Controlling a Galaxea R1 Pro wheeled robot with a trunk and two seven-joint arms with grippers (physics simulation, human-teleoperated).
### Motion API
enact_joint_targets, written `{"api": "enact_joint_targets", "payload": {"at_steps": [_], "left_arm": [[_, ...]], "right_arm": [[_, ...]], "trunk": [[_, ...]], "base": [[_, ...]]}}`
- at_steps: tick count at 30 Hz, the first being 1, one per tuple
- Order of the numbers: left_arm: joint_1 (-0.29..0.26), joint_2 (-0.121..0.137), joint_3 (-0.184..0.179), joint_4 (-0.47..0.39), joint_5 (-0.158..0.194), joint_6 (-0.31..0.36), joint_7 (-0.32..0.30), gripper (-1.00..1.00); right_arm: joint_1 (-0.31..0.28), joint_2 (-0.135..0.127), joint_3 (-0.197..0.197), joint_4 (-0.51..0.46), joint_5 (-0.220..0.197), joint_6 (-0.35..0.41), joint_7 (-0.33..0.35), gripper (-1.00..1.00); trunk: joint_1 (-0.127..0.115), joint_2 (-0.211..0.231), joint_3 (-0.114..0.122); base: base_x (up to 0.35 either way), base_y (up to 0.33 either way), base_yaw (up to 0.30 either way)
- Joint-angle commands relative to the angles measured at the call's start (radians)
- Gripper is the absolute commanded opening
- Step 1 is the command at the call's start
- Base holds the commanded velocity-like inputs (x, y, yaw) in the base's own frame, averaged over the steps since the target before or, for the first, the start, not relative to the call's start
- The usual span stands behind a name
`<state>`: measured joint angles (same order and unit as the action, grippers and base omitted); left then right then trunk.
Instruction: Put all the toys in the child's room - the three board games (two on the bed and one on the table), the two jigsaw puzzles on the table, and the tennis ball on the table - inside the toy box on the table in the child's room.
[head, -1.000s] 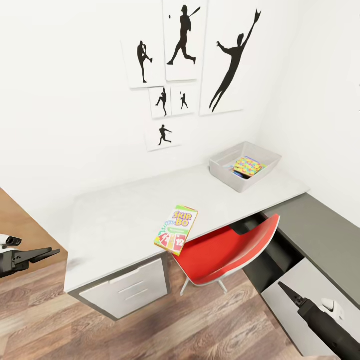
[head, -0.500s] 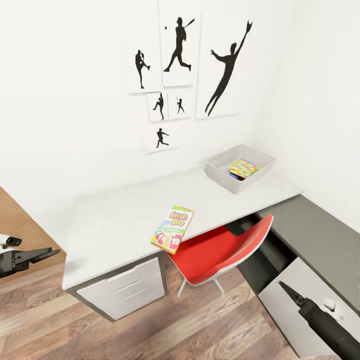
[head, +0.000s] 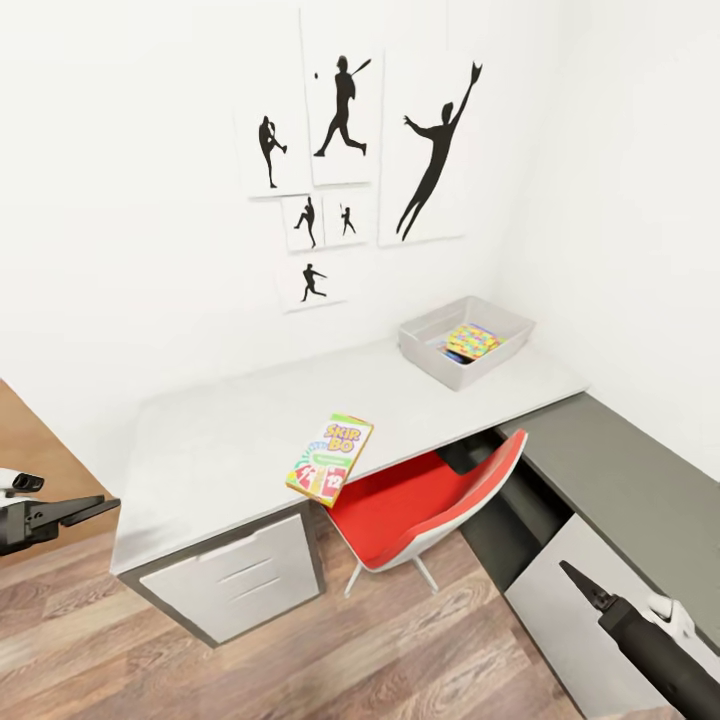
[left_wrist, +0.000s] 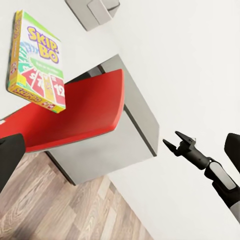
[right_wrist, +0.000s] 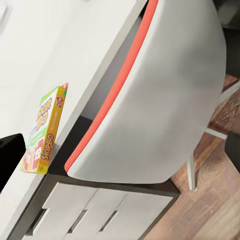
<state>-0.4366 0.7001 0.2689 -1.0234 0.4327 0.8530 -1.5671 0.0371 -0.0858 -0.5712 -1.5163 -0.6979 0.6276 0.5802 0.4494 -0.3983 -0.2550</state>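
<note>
Lying flat: Skip-Bo box at desk edge | toy box holds puzzle | end effectors: grip state unclear

- One desk
- One Skip-Bo game (at the desk's front edge)
- One toy box, with one colourful box in it
- One red chair
- Six silhouette pictures
- Three drawers
- Two end effectors: left, right
</note>
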Motion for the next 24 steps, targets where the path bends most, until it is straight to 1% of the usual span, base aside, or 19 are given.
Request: {"api": "enact_joint_targets", "payload": {"at_steps": [1, 9, 18, 24], "left_arm": [[-0.001, 0.0, 0.0, 0.0, 0.0, 0.011, -0.004, 1.0], [-0.001, -0.007, 0.0, 0.0, 0.0, 0.011, -0.004, 1.0], [-0.001, -0.016, -0.002, -0.001, -0.002, 0.011, -0.004, 1.0], [-0.001, -0.023, -0.001, -0.001, -0.002, 0.011, -0.004, 1.0]], "right_arm": [[0.0, 0.0, -0.001, -0.001, -0.006, 0.007, 0.0, 1.0], [0.0, 0.0, 0.0, -0.001, -0.007, 0.006, 0.0, 1.0], [0.001, -0.001, -0.002, -0.001, -0.007, 0.006, 0.005, 1.0], [0.001, 0.0, -0.001, -0.001, -0.007, 0.006, 0.011, 1.0]], "trunk": [[0.001, -0.002, 0.0], [0.001, -0.002, 0.013], [0.001, -0.002, 0.028], [0.001, -0.002, 0.038]], "base": [[-0.004, -0.018, 0.0], [-0.002, -0.026, 0.0], [0.0, -0.148, 0.0], [0.0, -0.059, 0.0]]}}
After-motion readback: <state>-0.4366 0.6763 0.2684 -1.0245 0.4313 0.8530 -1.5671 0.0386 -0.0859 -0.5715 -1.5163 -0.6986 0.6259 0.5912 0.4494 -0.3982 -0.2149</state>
